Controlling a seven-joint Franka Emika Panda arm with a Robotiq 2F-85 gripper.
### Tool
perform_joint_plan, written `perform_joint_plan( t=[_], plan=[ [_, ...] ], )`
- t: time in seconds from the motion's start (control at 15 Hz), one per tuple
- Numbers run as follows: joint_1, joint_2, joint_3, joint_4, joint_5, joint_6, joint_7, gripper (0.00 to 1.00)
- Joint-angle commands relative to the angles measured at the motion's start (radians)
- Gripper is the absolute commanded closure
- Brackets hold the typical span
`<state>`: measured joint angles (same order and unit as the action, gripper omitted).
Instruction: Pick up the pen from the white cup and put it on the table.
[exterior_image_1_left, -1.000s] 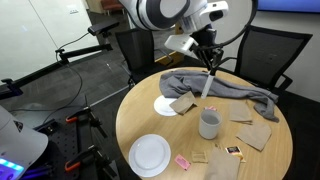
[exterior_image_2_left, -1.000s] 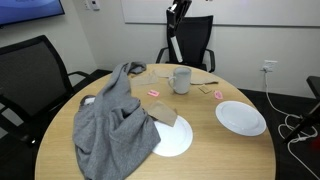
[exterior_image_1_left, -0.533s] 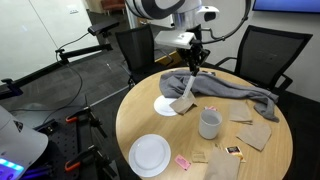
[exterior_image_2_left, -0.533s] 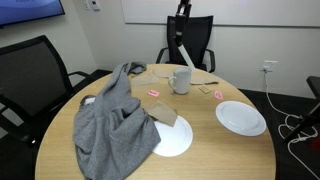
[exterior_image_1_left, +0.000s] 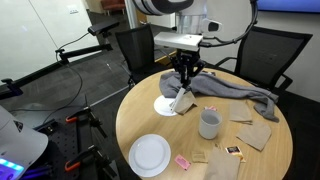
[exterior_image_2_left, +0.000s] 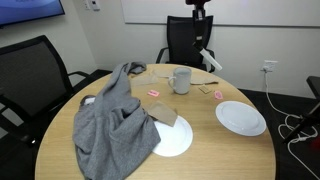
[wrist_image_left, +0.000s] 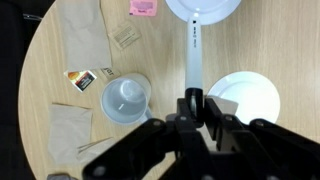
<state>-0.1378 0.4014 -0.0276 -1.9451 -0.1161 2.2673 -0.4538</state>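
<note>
The fingers (wrist_image_left: 186, 108) were pinched narrow on the near end of the pen (wrist_image_left: 192, 60), which ran straight out from them toward twelve o'clock in the wrist view. It was clear of the cup and hung in the air above the tabletop (wrist_image_left: 45, 70). In an exterior view the pen (exterior_image_2_left: 210, 62) slanted down from the grip, touching nothing.

The cup (wrist_image_left: 125, 97) stood at nine o'clock of the grip, its inside bare. At three o'clock lay a white plate (wrist_image_left: 250, 95), and at twelve o'clock, past the pen's far end, a second plate (wrist_image_left: 203, 8). Brown napkins (wrist_image_left: 85, 35) and a pink packet (wrist_image_left: 143, 7) lay toward eleven o'clock. A grey cloth (exterior_image_1_left: 235, 92) covered a good part of the tabletop.

The lift looked done, and setting down was the step in hand. Doing it well probably meant choosing bare wood away from the plates, the napkins and the cloth. The arm should come down slowly until the far tip nearly touched, then lean the pen toward flat before letting go. Dropped from height, such a thin round stick would likely bounce or roll toward the edge.
</note>
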Motion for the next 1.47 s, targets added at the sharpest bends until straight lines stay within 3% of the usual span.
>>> perform_joint_plan(
  t=[0.0,0.6,0.67,0.93,1.0,1.4],
  plan=[
    [-0.010,0.052,-0.010,0.067,-0.035,-0.090,-0.035,0.95],
    [-0.028,0.139,-0.030,0.092,-0.061,-0.044,-0.007,0.95],
    [-0.030,0.147,-0.030,0.095,-0.061,-0.044,-0.007,0.78],
    [-0.030,0.150,-0.027,0.095,-0.061,-0.044,-0.008,0.78],
    [-0.030,0.150,-0.027,0.095,-0.061,-0.044,-0.008,0.95],
    [-0.021,0.143,-0.010,0.041,-0.095,-0.004,-0.045,0.95]
  ],
)
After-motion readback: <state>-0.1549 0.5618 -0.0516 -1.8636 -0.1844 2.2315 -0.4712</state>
